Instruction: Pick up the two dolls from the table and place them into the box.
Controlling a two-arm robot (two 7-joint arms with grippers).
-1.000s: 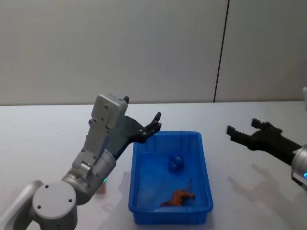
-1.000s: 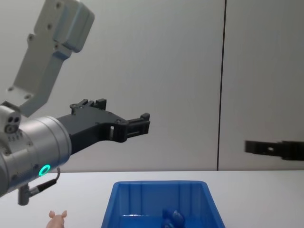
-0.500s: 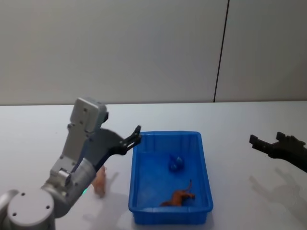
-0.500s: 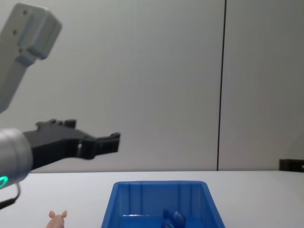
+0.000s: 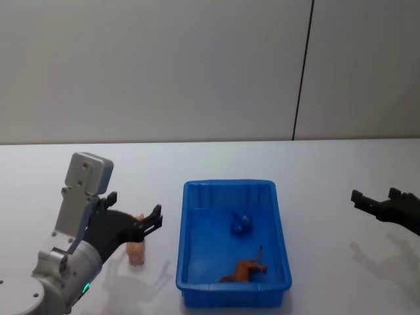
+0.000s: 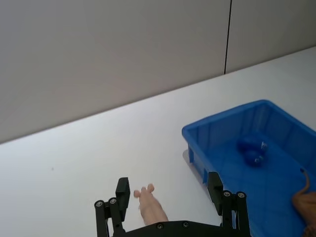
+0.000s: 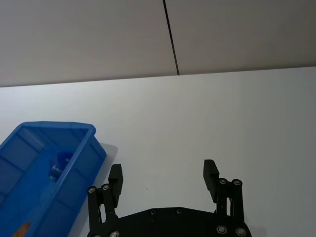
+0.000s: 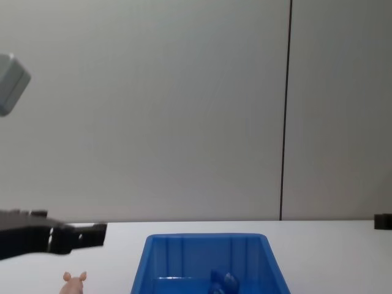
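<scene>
Meanwhile, a pink pig doll stands on the white surface at lower left, just outside the blue box, beneath the spread-open left hand, while the right hand hovers unclenched at far right.

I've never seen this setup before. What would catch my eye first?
The bright blue box stands mid-table, already holding a blue figure and a brown figure. Just to its left, a pale pink doll stands on the white table, with the left gripper open above it. The right gripper, open, sits far off to the right.
</scene>
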